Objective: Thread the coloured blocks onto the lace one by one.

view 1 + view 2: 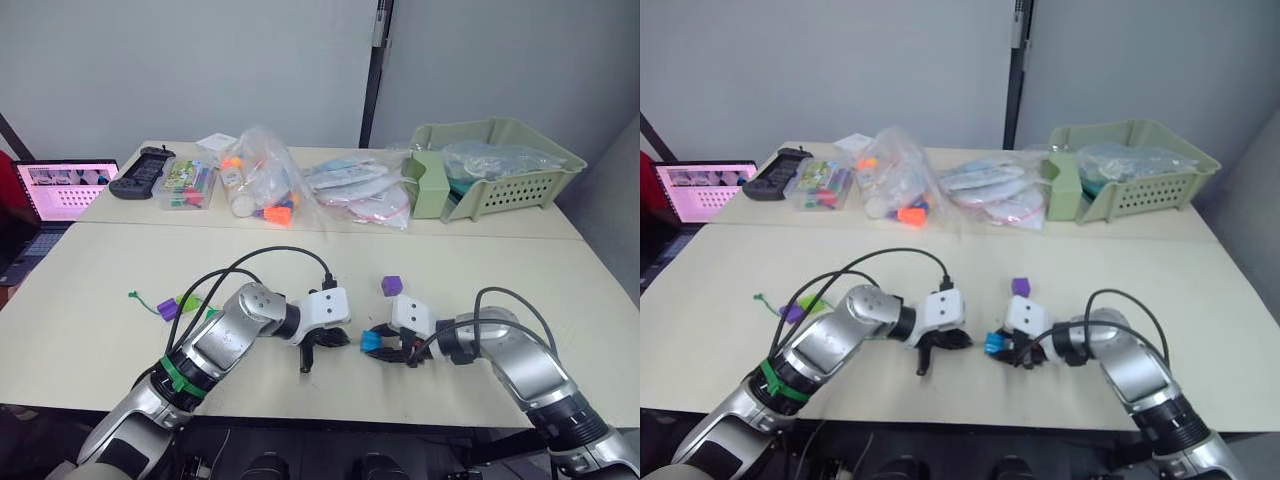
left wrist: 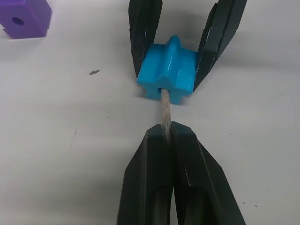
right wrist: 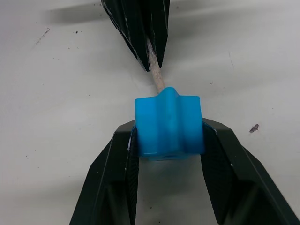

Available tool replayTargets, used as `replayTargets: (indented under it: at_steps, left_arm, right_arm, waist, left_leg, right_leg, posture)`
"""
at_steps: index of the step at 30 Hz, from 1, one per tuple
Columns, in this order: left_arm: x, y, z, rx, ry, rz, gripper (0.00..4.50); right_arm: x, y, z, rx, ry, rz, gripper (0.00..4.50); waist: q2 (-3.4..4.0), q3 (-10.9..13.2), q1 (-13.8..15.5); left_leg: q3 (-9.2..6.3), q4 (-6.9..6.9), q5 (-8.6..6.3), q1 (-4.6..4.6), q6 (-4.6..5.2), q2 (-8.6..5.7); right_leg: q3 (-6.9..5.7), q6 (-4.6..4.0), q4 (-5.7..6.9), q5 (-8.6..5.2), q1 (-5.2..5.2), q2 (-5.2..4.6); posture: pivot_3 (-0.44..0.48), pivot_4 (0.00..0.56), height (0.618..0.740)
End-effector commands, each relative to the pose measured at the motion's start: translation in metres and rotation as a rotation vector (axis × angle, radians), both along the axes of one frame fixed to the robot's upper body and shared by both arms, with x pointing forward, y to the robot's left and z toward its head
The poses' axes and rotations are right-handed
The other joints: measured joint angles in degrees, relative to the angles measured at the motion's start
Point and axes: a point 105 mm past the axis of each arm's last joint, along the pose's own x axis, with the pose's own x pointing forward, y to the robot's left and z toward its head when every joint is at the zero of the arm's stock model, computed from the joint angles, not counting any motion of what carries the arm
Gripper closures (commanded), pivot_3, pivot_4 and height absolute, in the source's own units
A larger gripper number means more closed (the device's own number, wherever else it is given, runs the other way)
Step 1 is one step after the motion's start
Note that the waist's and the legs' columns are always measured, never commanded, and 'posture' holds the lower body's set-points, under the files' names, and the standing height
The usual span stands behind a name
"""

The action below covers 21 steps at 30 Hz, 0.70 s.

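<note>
the left gripper [image 2: 167, 136] is pinched tight on the lace's pale tip [image 2: 165, 110], which points straight into the hole of the blue block [image 2: 168, 68]. the right gripper [image 3: 168, 136] clamps that block just beyond, low over the table [image 1: 120, 260]. farther off lies 1 purple block [image 1: 392, 285].

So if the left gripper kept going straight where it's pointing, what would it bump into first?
The blue block. The left gripper, shut on the lace's pale tip, points straight at it, and the right gripper holds that block.
</note>
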Motion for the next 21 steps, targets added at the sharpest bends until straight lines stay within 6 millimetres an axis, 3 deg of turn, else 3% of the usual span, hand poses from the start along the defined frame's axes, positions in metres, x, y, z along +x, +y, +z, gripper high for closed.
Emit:
replayTargets:
  at_steps: [1,21]
  left_arm:
    - [-0.005,-0.003,0.014,-0.037,-0.043,-0.042,4.5]
    - [-0.013,0.008,0.018,-0.002,-0.028,0.038,4.5]
  right_arm:
    - [-0.011,0.005,-0.007,0.025,0.047,0.063,3.15]
    - [-0.008,-0.013,-0.024,-0.053,0.097,0.038,3.15]
  waist:
    - [0.0,0.0,-0.03]
    - [0.0,0.0,0.09]
  left_leg:
    - [0.0,-0.01,0.0,0.01,0.0,0.0]
    - [-0.01,-0.01,0.0,0.04,0.0,-0.01]
  right_leg:
    - [0.0,0.0,0.01,0.0,0.0,0.0]
    - [0.0,0.01,-0.02,-0.01,0.06,-0.01]
  posture:
    - [0.0,0.15,0.74]
    - [0.0,0.15,0.74]
